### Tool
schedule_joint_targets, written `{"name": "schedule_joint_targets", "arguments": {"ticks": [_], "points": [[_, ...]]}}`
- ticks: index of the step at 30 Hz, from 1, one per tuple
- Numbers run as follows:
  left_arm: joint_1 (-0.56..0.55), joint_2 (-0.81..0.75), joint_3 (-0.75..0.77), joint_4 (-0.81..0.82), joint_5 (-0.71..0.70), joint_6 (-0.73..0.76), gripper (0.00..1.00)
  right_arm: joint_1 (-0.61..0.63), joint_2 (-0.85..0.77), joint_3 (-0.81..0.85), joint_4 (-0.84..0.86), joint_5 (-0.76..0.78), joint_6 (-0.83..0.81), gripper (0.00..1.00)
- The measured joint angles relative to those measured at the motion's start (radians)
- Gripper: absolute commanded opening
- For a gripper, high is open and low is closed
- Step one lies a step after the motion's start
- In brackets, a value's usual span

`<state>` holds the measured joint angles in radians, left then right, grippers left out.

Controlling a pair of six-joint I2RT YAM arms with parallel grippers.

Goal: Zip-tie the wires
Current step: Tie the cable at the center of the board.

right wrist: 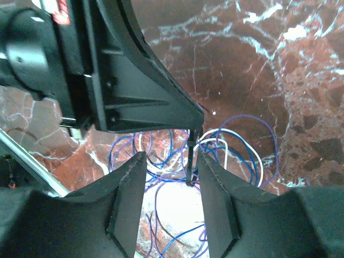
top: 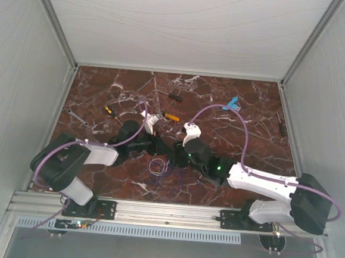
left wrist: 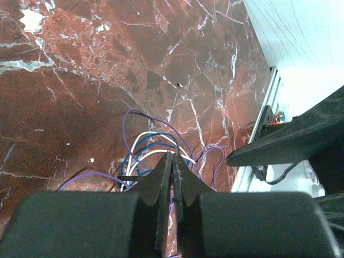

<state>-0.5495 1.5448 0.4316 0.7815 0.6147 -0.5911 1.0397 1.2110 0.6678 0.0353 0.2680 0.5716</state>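
The wires are a loose bundle of thin blue, purple and white loops lying on the marble table near its front edge. They also show in the left wrist view and the right wrist view. My left gripper is shut on a thin black zip tie, which hangs down from its tip over the bundle. A piece of the tie also sticks out beside the left jaws. My right gripper is open just above the wires, and the tie's free end hangs between its fingers, close to the right one.
Orange-handled screwdrivers, a black tool, a wrench, a blue clip and a dark screwdriver lie further back. The metal rail runs along the near edge. White walls enclose the table.
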Motion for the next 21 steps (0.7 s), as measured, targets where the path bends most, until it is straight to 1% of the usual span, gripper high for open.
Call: {"name": "schedule_joint_targets", "arguments": {"ticks": [6,10,14,21], "points": [[-0.001,-0.03,0.0,-0.034,-0.031,-0.008,0.0,0.0,0.074,0.007,-0.024,-0.011,0.048,0.37],[-0.001,-0.035,0.0,-0.042,-0.038,-0.008,0.0,0.0,0.113,0.017,-0.025,-0.006,0.048,0.36],[-0.001,-0.035,0.0,-0.043,-0.039,-0.009,0.0,0.0,0.134,0.021,-0.019,0.006,0.047,0.32],[-0.002,-0.035,0.002,-0.05,-0.038,-0.011,0.0,0.0,0.182,0.022,0.023,0.04,0.029,0.29]]}}
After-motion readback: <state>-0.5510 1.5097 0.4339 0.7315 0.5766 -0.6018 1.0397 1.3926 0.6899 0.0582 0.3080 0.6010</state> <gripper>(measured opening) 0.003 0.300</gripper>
